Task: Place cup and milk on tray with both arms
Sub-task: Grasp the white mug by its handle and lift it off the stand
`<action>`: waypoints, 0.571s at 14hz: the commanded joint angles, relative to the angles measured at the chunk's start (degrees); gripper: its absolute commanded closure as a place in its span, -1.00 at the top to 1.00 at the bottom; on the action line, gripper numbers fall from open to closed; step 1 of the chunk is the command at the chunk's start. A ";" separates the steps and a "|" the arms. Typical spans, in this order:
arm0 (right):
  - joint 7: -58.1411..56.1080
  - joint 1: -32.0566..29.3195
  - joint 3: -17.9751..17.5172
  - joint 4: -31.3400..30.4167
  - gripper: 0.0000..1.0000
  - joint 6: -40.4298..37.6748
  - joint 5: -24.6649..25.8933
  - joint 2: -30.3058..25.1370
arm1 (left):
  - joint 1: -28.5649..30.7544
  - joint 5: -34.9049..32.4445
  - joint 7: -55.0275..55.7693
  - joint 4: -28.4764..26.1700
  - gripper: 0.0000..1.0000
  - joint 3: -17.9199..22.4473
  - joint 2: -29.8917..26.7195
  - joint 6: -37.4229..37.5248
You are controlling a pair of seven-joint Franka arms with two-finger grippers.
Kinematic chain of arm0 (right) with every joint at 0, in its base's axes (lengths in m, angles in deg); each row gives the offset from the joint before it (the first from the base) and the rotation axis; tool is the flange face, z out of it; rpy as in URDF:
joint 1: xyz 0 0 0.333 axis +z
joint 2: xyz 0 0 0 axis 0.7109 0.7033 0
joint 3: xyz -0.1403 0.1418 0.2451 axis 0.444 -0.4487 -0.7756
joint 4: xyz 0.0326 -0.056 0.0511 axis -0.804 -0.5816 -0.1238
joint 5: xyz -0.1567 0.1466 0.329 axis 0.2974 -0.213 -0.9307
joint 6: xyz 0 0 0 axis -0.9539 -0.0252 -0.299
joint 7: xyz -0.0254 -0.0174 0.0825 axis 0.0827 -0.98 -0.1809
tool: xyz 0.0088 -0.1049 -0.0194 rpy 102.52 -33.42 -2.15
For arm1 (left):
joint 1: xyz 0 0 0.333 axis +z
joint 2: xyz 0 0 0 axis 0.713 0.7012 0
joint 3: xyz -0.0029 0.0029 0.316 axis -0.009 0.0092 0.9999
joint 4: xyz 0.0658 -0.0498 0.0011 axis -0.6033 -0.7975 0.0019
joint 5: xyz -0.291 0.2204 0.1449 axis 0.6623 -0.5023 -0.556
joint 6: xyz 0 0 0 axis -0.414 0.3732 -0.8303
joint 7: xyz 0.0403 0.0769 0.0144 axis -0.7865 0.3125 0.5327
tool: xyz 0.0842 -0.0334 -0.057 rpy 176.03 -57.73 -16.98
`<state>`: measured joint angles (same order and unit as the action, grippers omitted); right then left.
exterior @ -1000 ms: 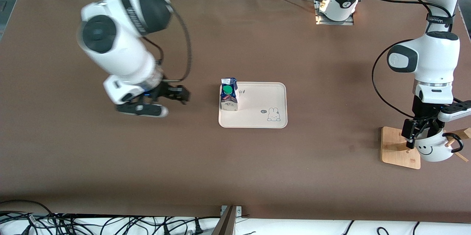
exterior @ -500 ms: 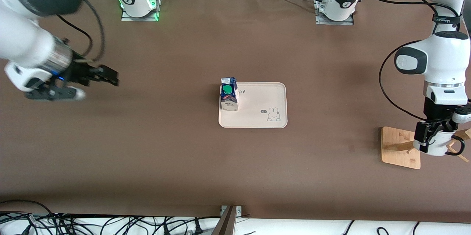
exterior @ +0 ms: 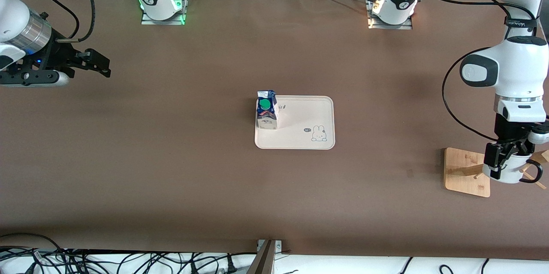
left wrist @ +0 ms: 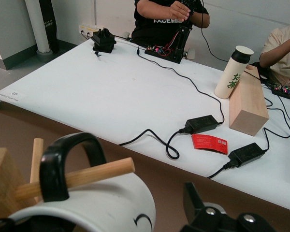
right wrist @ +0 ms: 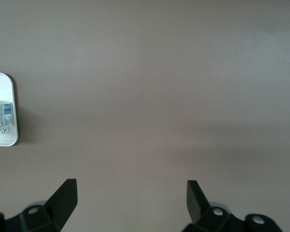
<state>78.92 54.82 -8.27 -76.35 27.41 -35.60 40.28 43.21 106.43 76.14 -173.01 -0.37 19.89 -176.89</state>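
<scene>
Blue-white gable-top milk carton (exterior: 266,111) set on cream rectangular tray (exterior: 306,113); left gripper (exterior: 505,159) closing on white smiley-face mug (exterior: 510,171) at wooden rack (exterior: 465,172); right gripper (exterior: 92,63) parted, waiting.

My right gripper (exterior: 92,63) pulls away from the milk (exterior: 266,110) and swings out to the right arm's end of the table, well apart from the tray (exterior: 300,137), its fingers (right wrist: 64,195) spread wide over bare brown top. My left gripper (exterior: 504,157) shifts a little toward the table's edge along the wooden rack (exterior: 465,173), and the cup (exterior: 510,172) stays on the rack.
</scene>
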 commanded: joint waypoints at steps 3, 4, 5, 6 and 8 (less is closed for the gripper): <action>-0.08 -0.37 -0.31 0.77 1.00 0.67 0.90 -0.08 | -0.98 1.66 -0.62 -0.25 -0.81 0.35 -0.34 -0.13; -0.43 -0.46 -0.14 1.39 1.00 0.32 0.81 -0.08 | -0.98 1.66 -0.62 -0.25 -0.93 0.35 -0.25 -0.13; -0.44 -0.46 -0.13 1.48 1.00 0.15 0.99 0.01 | -0.98 1.66 -0.62 -0.34 -1.00 0.35 -0.25 -0.04; -0.35 -0.46 -0.05 1.48 1.00 -0.12 1.08 -0.08 | -0.98 1.66 -0.44 -0.78 -1.00 0.35 -0.16 -0.04; -0.35 -0.81 -0.05 2.96 1.00 -0.03 0.64 1.14 | -0.98 1.75 -0.26 -1.31 -1.00 0.26 0.01 0.14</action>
<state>78.92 54.76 -8.08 -75.48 27.98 -35.41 40.37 42.69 106.52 77.48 -173.67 -0.49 19.86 -176.90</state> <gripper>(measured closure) 0.000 0.863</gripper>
